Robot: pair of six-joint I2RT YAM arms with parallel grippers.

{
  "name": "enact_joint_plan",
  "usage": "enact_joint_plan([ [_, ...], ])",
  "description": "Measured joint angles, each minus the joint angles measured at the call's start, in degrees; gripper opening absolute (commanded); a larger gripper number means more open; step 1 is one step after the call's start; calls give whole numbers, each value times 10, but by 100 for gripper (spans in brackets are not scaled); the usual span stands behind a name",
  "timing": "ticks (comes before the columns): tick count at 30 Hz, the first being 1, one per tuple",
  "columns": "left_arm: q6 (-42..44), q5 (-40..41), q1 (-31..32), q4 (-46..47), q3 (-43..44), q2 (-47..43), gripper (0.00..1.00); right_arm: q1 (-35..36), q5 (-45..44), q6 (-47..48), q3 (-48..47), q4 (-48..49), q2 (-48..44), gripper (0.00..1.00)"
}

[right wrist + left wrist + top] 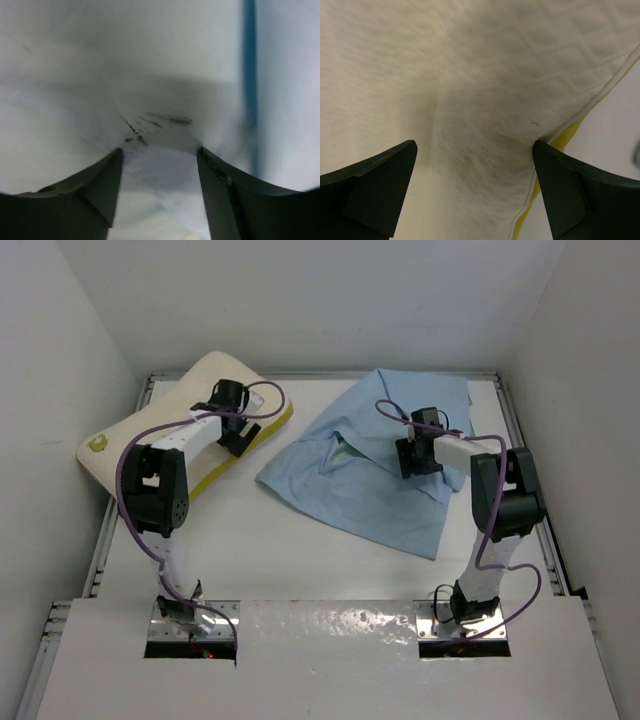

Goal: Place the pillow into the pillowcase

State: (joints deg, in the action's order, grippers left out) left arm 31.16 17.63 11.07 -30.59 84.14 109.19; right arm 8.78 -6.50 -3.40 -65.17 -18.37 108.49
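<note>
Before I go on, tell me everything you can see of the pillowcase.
The pillowcase is thin light-blue fabric, spread but rumpled on the table, far right. A fold near its middle gapes, showing sea-green lining. The right gripper sits low over it, jaws open; whether it pinches cloth is unclear. It lies clear of the pillow.

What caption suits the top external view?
Left fingers at the pillow, right fingers on the pillowcase; pillow not yet inside.

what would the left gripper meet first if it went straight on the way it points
the pillow. The left gripper points at its quilted top, jaws open, close to the yellow edge band. It looks very near, perhaps already touching, but the depth is unclear.
</note>
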Motion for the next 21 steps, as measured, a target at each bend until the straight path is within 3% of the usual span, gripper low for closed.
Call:
enact_joint_plan([
  [2, 12, -8, -15, 11, -38, 0, 99, 0, -8, -26, 24, 12, -9, 48],
  [5, 32, 0, -13, 48, -78, 0, 71, 0, -18, -57, 50, 22, -24, 37],
  [6, 36, 2, -11, 57, -83, 1, 57, 0, -21, -68, 57, 24, -30, 37],
  [8, 41, 0, -11, 78, -92, 2, 3, 0, -21, -88, 76, 31, -44, 26],
  [9, 47, 2, -14, 92, -100, 2, 0, 0, -21, -101, 93, 35, -56, 20],
  [10, 53, 6, -17, 110, -110, 1, 0, 0, -20, -113, 112, 35, -71, 6],
  [11, 57, 4, -19, 126, -124, -3, 0, 0, -20, -123, 131, 39, -86, 0],
  [16, 97, -59, -27, 138, -230, -115, 0, 15, -50, -167, 235, 12, -195, 0],
  [20, 152, -143, -31, -7, -290, -276, 0, 58, -60, -171, 263, -32, -289, 0],
  [21, 167, -164, -30, -52, -297, -316, 0, 69, -52, -166, 267, -37, -316, 12],
])
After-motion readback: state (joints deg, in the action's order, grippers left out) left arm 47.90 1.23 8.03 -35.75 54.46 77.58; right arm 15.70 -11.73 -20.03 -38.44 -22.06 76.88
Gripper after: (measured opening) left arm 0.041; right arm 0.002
